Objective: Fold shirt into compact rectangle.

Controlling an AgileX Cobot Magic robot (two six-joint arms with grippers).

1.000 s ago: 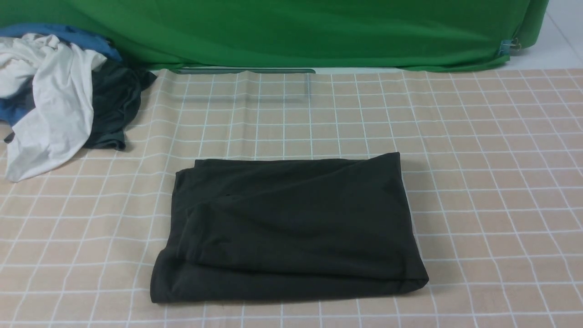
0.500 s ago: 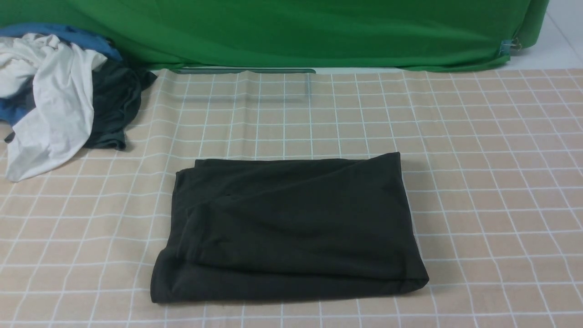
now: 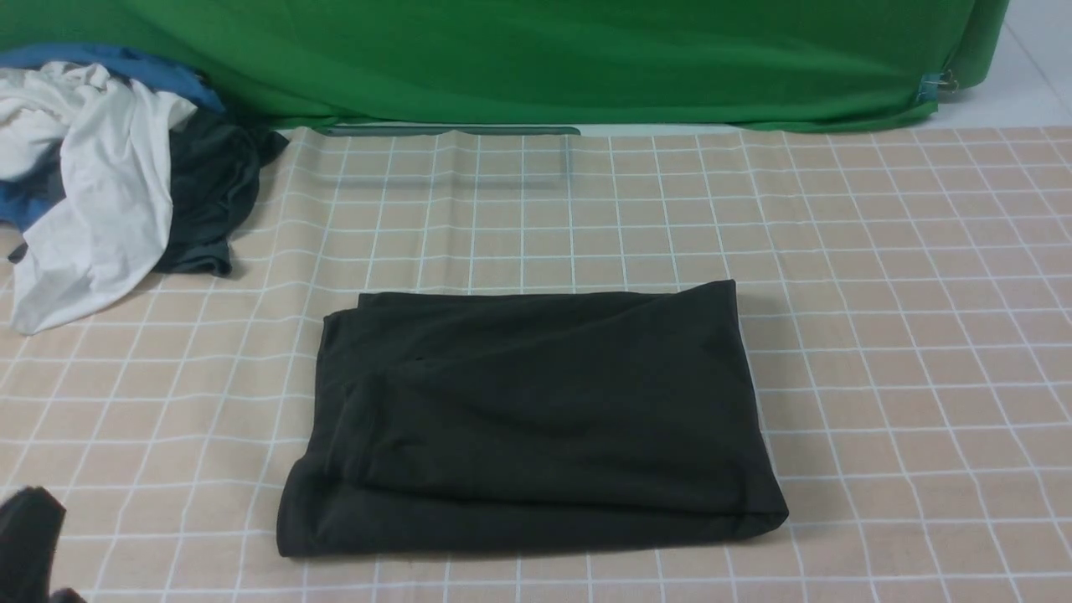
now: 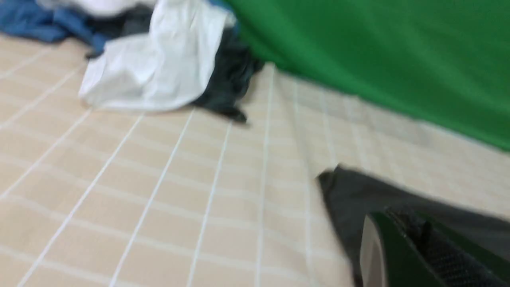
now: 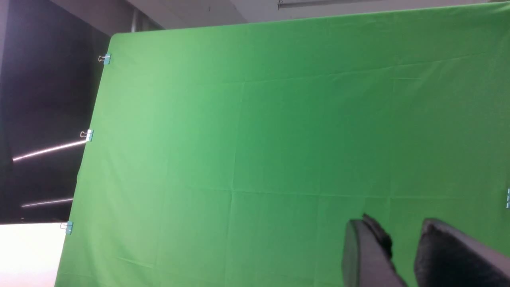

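- At the centre of the front view, slightly below the middle, the black shirt point(image 3: 528, 419) lies folded into a rough rectangle on the beige checked tablecloth point(image 3: 904, 335); its layered edges show along the left and lower sides.
- One corner of the shirt point(image 4: 358, 191) also shows at the lower right of the blurred left wrist view.
- At the lower left corner of the front view, a dark part of the left gripper point(image 3: 29, 544) enters the frame, well apart from the shirt; its jaws are closed together and grip nothing.
- At the lower right of the right wrist view, the right gripper point(image 5: 402, 247) points at the green backdrop point(image 5: 279, 139), its fingers point(image 5: 366, 251) parted by a narrow gap with nothing between them.
- At the upper left of the front view, a heap holds a white garment point(image 3: 92, 193), a dark grey garment point(image 3: 209, 193) and blue cloth point(image 3: 126, 63).
- Across the top of the front view hangs the green backdrop point(image 3: 544, 59).
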